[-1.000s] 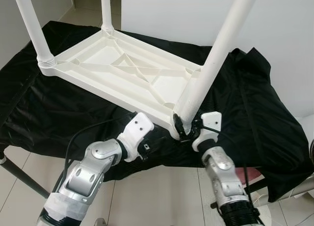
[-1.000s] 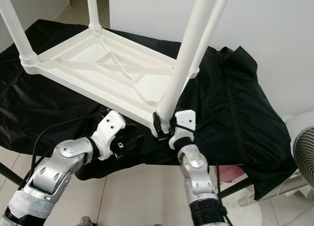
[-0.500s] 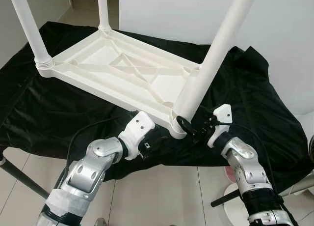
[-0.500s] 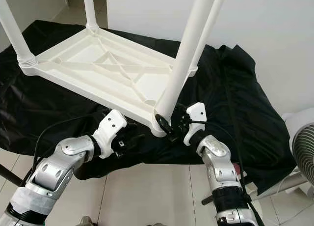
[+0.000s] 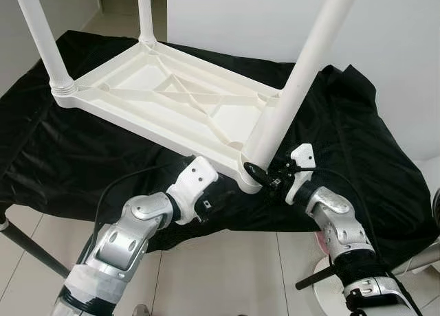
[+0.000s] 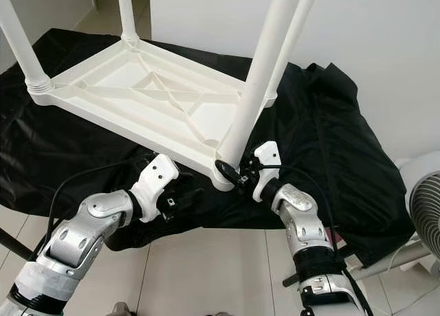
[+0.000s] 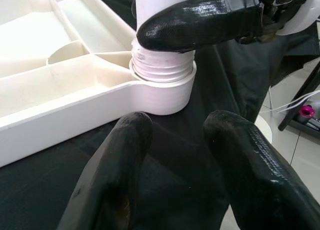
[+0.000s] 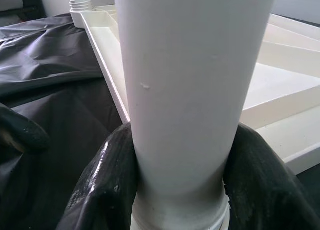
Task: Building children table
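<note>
Lying upside down on a black cloth (image 5: 357, 144), a white plastic children's table (image 5: 172, 99) has its ribbed underside facing up and its legs standing upward from the corners. The cloth covers a raised surface; pale floor tiles (image 5: 227, 275) show below its near edge.

Right gripper (image 5: 261, 176) is at the near corner of the table. Its two black fingers (image 8: 107, 185) are clamped on either side of the near leg (image 5: 292, 89), low on the shaft just above the threaded collar (image 7: 162, 65) where the leg meets the corner socket. Right wrist view: leg fills the space between both fingers, touching each.

Left gripper (image 5: 216, 200) sits just beside that same corner, on the robot's left of the right gripper, low against the cloth at the table's near edge. Left wrist view: its two fingers (image 7: 117, 175) are spread apart with only black cloth between them, pointing at the corner socket and holding nothing. They are near the socket but not touching it.

Far left leg (image 5: 41, 38) stands at the far left corner, well apart from both grippers.
</note>
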